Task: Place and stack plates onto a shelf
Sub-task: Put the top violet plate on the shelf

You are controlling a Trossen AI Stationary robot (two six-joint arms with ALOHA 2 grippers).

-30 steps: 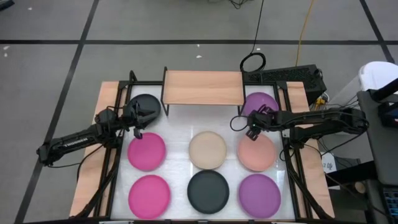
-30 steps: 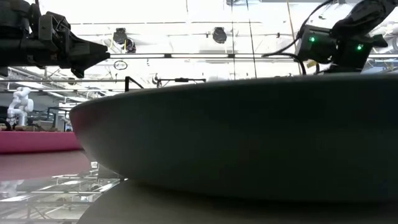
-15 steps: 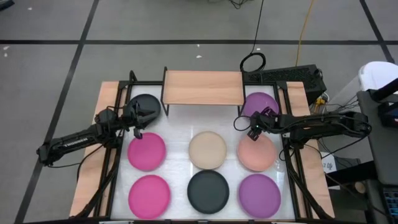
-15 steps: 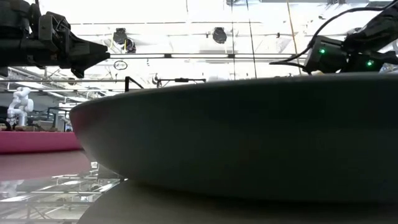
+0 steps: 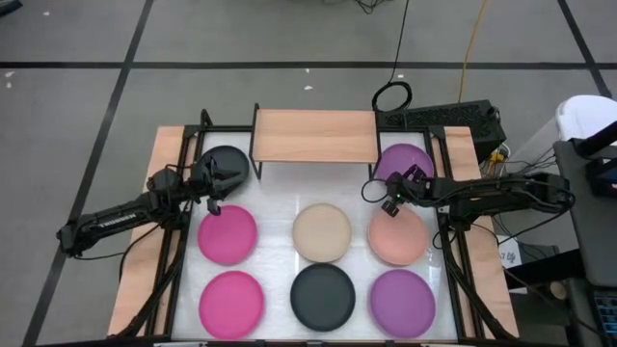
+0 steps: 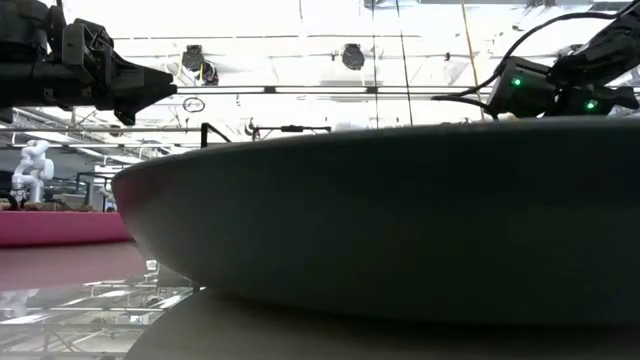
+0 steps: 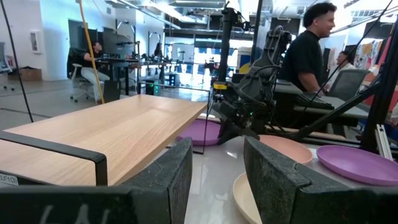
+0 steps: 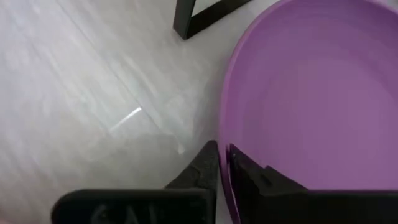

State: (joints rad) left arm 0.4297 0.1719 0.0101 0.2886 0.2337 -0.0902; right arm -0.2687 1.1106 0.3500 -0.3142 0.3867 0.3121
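Eight round plates flat on a white surface (image 5: 280,198), none yet on the wooden shelf (image 5: 314,135) at the far edge.

Right tool (image 8: 222,163) clamped on the near rim of the purple plate (image 5: 405,159) just right of the shelf, one finger inside the lip, one outside, the plate apparently not yet lifted.

Left tool (image 7: 216,163) apart, empty, by the black plate (image 5: 226,166) left of the shelf.

Beige plate (image 5: 322,231) and salmon plate (image 5: 399,236) in the middle row beside a magenta plate (image 5: 228,234).

Likely light, rigid and smooth, so prone to slipping or tilting from a thin rim pinch. Best held at the raised lip and kept level on the way to the shelf.
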